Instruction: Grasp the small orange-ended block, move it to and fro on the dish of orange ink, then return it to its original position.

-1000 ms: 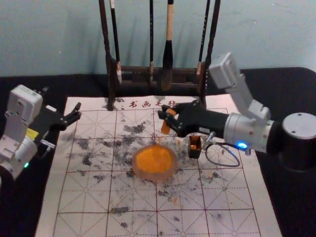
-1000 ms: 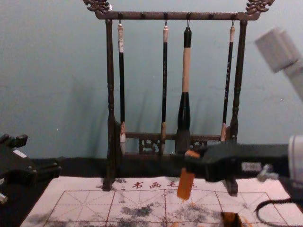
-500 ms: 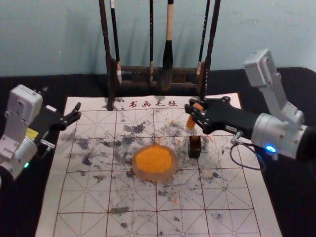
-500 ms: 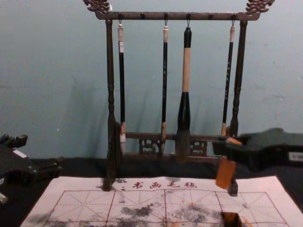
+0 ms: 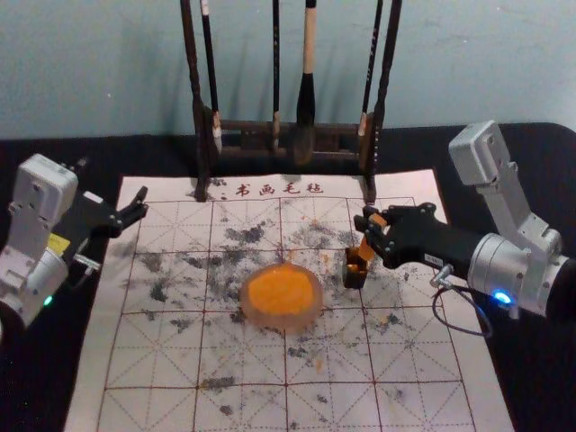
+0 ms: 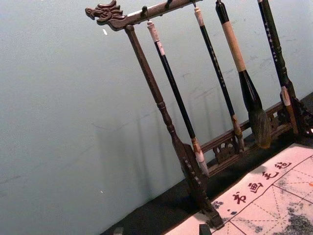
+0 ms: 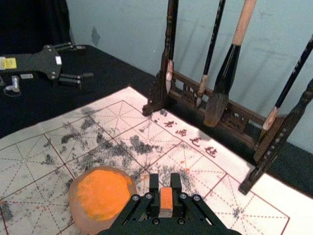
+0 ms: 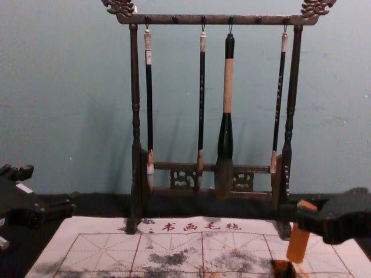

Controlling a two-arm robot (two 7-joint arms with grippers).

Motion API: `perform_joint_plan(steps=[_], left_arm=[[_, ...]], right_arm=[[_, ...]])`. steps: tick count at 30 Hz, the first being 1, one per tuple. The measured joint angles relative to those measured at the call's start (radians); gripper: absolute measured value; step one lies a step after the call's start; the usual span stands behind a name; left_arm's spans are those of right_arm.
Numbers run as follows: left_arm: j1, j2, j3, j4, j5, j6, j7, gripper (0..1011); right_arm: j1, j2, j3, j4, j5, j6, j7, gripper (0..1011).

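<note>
nearby, black box (image 5: 355, 278) by right gripper (image 5: 370, 236), orange dish (image 5: 286, 322) (brush rack (image 8: 185, 19) behind)

A brush rack (image 8: 185, 19) and gridded mat (image 5: 423, 360) suggest a calligraphy workspace.

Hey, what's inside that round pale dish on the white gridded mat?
Bright orange ink lies in the round pale dish, ringed by its bare rim. The dish's floor under the ink can't be seen, because the ink covers it.

There are four brushes (image 8: 228, 87), one rack (image 8: 261, 20), one mat (image 5: 243, 418), one dish (image 5: 261, 317), one block (image 8: 298, 244) and one box (image 5: 354, 279).
</note>
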Motion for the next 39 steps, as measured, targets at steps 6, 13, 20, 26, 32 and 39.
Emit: perform_joint_plan(steps=[6,13,20,26,32,39], left_arm=[[0.0,0.0,0.0,0.0,0.0,0.0,0.0,1001],[0.0,0.0,0.0,0.0,0.0,0.0,0.0,1001],[0.0,0.0,0.0,0.0,0.0,0.0,0.0,1001],[0.0,0.0,0.0,0.0,0.0,0.0,0.0,1001],[0.0,0.0,0.0,0.0,0.0,0.0,0.0,1001],[0.0,0.0,0.0,0.0,0.0,0.0,0.0,1001]], right_arm=[[0.0,-0.02,-0.002,0.018,-0.01,0.017,-0.002,114],[0.016,-0.047,-0.01,0.052,-0.027,0.029,-0.006,114],[0.028,-0.068,-0.013,0.08,-0.046,0.035,-0.01,114],[0.033,-0.078,-0.015,0.098,-0.062,0.035,-0.009,114],[0.038,-0.089,-0.022,0.12,-0.08,0.032,-0.005,114],[0.042,-0.103,-0.025,0.143,-0.095,0.031,0.002,114]])
